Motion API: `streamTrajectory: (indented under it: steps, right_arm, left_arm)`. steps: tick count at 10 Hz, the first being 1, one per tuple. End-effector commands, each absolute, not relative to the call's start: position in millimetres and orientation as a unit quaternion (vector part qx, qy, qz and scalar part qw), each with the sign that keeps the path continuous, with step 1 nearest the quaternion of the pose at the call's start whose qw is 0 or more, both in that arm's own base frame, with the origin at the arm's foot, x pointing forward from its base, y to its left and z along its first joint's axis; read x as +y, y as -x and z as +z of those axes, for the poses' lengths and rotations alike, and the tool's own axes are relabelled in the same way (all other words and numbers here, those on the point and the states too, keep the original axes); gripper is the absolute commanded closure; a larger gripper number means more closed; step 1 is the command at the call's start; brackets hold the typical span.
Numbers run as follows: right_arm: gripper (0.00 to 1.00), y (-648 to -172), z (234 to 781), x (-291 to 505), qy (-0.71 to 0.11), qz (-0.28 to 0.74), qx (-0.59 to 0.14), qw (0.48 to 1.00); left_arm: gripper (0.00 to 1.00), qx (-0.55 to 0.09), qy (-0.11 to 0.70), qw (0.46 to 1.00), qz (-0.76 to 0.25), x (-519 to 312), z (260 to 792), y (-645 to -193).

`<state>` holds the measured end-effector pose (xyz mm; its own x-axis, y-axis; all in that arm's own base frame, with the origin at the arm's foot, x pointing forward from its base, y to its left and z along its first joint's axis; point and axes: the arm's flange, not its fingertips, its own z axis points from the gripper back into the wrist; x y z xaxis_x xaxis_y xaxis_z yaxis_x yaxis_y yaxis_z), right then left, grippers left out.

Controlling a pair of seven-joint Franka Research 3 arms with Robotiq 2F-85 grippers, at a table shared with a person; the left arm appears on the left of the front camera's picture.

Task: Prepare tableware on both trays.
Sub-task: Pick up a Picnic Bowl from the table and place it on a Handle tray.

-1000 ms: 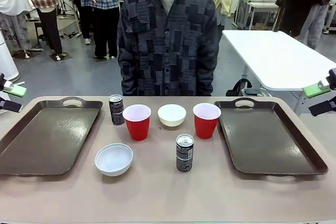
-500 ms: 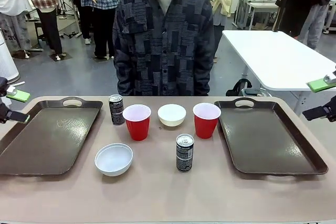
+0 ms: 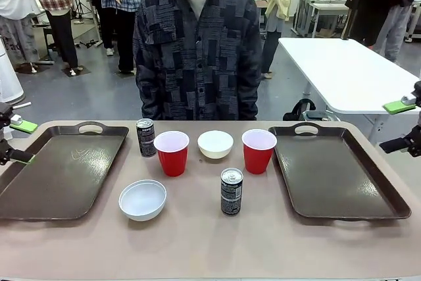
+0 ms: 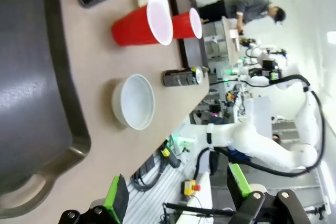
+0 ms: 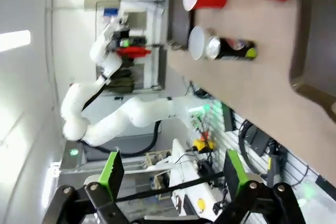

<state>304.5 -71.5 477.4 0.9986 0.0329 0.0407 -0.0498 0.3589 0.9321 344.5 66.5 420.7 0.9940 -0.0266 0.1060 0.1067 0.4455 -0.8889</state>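
— Trays lie on the table (image 3: 197, 245), yes? What does the front view show?
— The left tray (image 3: 59, 176) and the right tray (image 3: 339, 176) lie at the two ends. Between them, in a row by the person (image 3: 197, 51), stand the far can (image 3: 145, 137), the left cup (image 3: 172, 153), the far bowl (image 3: 216, 144) and the right cup (image 3: 258, 151). The near bowl (image 3: 143, 199) and the near can (image 3: 231, 191) stand closer to us. All six stand on the table, apart from the trays.
— And the pincers?
— The left pincer (image 3: 26, 141) pokes in at the left edge, by the left tray's outer rim. The right pincer (image 3: 387, 127) pokes in at the right edge, past the right tray. Both have their fingers wide apart, with only air between.
— What does the left wrist view add?
— It is turned sideways. It shows a handle hole of the left tray up close, and the right arm (image 4: 262, 145) far off across the table. The green pads stand wide apart and touch nothing.
— And the right wrist view?
— Sideways too. It shows a corner of the right tray, the near can, the near bowl, both cups, and the left arm (image 5: 126, 114) beyond the table. Its pads are wide apart too.
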Motion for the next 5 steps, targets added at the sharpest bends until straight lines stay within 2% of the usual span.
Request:
streamTrajectory:
  steps: [1,5]
  right_arm:
    - [0.0,-309.4,471.4,-61.2,-0.532,-0.006,-0.011,0.847]
    - [0.0,-312.9,463.9,-55.5,-0.501,-0.016,-0.014,0.865]
  left_arm:
    - [0.0,-0.055,0.504,0.862,-0.008,58.2,419.9,-350.5]
    - [0.0,-0.077,0.468,0.88,0.008,57.4,418.1,-351.6]
